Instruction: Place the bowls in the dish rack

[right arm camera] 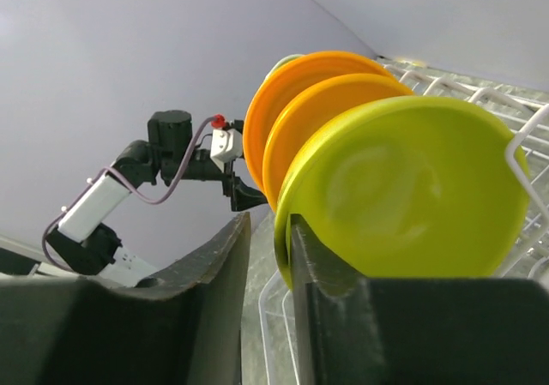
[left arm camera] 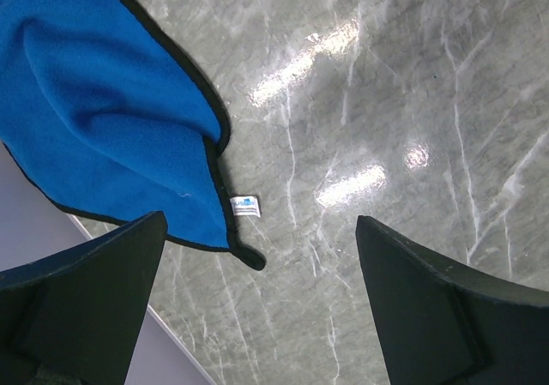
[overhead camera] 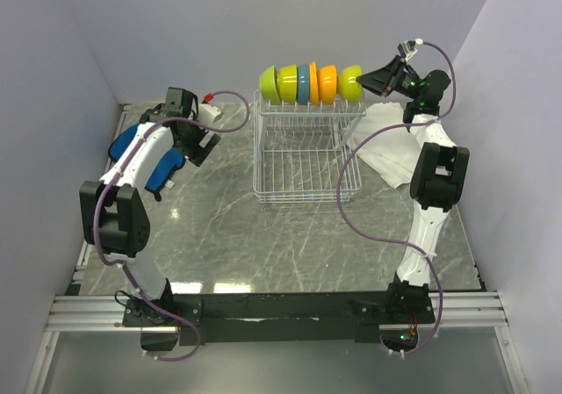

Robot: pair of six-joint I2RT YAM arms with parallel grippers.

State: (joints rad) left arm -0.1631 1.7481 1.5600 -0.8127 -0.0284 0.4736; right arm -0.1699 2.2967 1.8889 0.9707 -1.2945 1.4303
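Several bowls stand on edge in a row in the raised slots at the far end of the white wire dish rack (overhead camera: 303, 170): two lime green (overhead camera: 274, 84), a light blue (overhead camera: 304, 82), two orange (overhead camera: 327, 83) and a lime green one (overhead camera: 350, 82) at the right end. My right gripper (overhead camera: 369, 76) is at that last green bowl (right arm camera: 412, 188). Its jaws (right arm camera: 268, 222) stand narrowly apart around the rim, which touches one finger (right arm camera: 317, 256), with a gap to the other. The two orange bowls sit behind it. My left gripper (left arm camera: 259, 222) is open and empty over the table.
A blue cloth (left arm camera: 94, 111) lies at the left under my left arm, also in the top view (overhead camera: 162, 170). A crumpled white cloth (overhead camera: 386, 153) lies right of the rack. The rack's flat gridded tray is bare. Walls close in on the left, back and right.
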